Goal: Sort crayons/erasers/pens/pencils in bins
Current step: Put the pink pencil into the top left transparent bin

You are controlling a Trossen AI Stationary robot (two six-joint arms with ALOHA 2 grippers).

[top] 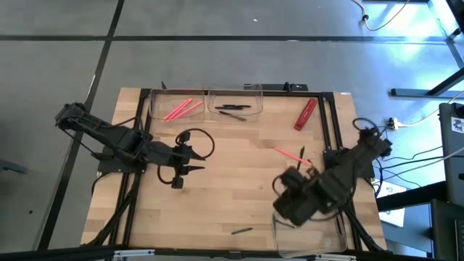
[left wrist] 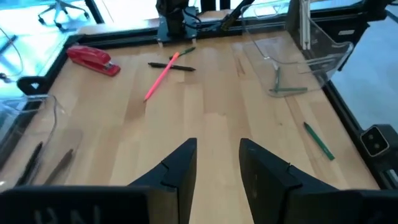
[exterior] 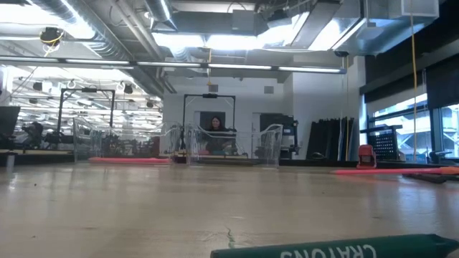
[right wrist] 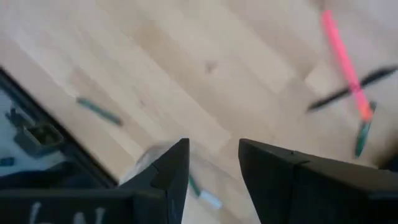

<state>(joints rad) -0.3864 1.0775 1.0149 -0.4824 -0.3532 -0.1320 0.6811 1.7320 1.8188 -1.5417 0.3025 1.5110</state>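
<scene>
We are seeing the right gripper hanging over the near right part of the table, its two dark fingers standing apart with a clear gap and nothing between them. It is sitting above the near clear bin, which is lying at the table's front right edge and holding a couple of green sticks, as the left wrist view is showing. A lone green crayon is lying on the wood just left of that bin, apart from the fingers. A pink pen is lying crossed with a black pen a little beyond the right gripper, a small green piece beside them. The left gripper is hovering over the middle left of the table, its fingers parted and gripping nothing, well apart from every stick. At the far edge two more clear bins are standing side by side: the left one is holding pink sticks, the right one black ones. A red stapler is resting near the far right corner. The table is pale wooden planks in a black frame. In the low view, a large hall with ceiling lights, ducts and racks is stretching behind, and a person is sitting far back.
</scene>
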